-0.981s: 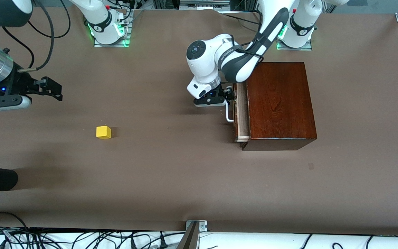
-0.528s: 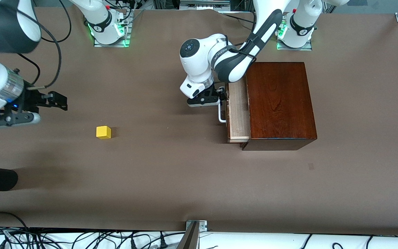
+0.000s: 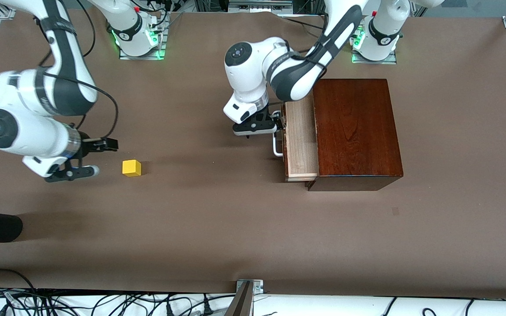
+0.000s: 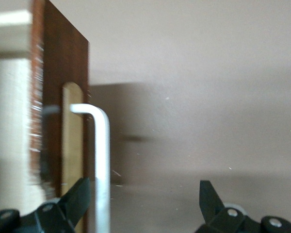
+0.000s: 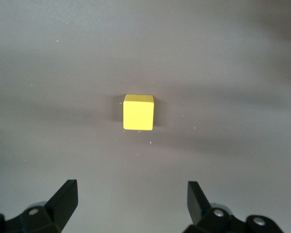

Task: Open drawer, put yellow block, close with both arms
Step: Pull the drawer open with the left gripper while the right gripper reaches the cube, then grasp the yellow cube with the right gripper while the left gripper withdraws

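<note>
1 high front camera, 2 wrist-mounted

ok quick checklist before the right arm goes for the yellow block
1. Yellow block free on the table, nothing touching it: ok.
2. Right gripper open wide enough to take the block: ok.
3. Right gripper lined up: not ok yet, it sits beside the block toward the right arm's end, not over it; in the right wrist view the block lies ahead of the fingertips.
4. Drawer open enough to take the block: partly open, pale interior showing; cannot tell if it is enough.
5. Left gripper at the white handle: ok, jaws open, handle against one finger.
</note>
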Motion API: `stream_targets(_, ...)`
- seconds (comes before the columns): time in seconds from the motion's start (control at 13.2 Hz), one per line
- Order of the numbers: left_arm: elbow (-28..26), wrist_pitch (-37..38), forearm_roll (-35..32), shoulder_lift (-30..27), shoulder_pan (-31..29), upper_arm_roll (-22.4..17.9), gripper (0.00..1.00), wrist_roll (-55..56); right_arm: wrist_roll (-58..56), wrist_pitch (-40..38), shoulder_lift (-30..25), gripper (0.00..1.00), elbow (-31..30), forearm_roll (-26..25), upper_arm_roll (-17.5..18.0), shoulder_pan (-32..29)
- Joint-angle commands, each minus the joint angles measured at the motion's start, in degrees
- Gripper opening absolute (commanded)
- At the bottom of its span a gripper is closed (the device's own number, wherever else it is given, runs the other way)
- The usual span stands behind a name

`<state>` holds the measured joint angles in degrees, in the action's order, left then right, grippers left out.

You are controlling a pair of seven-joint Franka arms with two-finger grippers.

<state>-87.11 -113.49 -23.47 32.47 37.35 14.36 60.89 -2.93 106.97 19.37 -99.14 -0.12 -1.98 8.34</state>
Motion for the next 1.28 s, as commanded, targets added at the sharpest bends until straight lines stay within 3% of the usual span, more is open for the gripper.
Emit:
stream_targets(0.0, -0.25, 9.30, 5.77, -8.97, -4.11, 0.14, 1.00, -10.74, 0.20, 12.77, -1.80, 1.00, -11.22, 1.00, 0.49, -0.17)
stream_targets(0.3, -0.25, 19.43, 9.15, -18.39, -16.13, 0.14, 1.00, -33.68, 1.08, 31.23, 3.30, 1.00, -18.79, 1.00, 0.49, -0.17)
stream_targets(0.45, -0.17, 21.72, 10.54, -20.42, -22.03, 0.14, 1.00, -44.58, 1.08, 34.70, 4.27, 1.00, -20.30, 1.00, 0.49, -0.17)
stream_targets(0.75, -0.43, 23.40, 19.84, -22.44, -36.00, -0.73, 1.00, -59.25, 1.17, 41.11, 8.65, 1.00, -20.30, 1.00, 0.49, -0.25)
stream_targets(0.83, -1.21, 23.49, 20.91, -23.75, -36.90, -2.04, 1.00, -62.27, 1.17, 41.91, 9.10, 0.96, -20.30, 1.00, 0.49, -0.25)
stream_targets(0.91, -1.83, 23.49, 21.19, -24.81, -36.91, -5.19, 1.00, -62.38, 1.09, 41.83, 9.11, 0.77, -20.13, 1.09, 0.49, -0.25)
stream_targets(1.06, -5.15, 22.09, 21.10, -28.06, -37.43, -7.23, 1.00, -61.42, 0.82, 41.21, 9.11, 0.23, -19.69, 1.09, 0.49, -0.34)
stream_targets(1.13, -8.66, 19.90, 21.19, -30.68, -37.61, -7.94, 1.00, -59.07, 0.65, 40.78, 8.93, 0.03, -19.16, 1.09, 0.49, -0.34)
stream_targets(1.21, -13.39, 16.49, 21.28, -33.84, -37.61, -8.12, 1.00, -54.52, 0.56, 38.25, 8.58, 0.00, -17.68, 1.00, 0.49, -0.26)
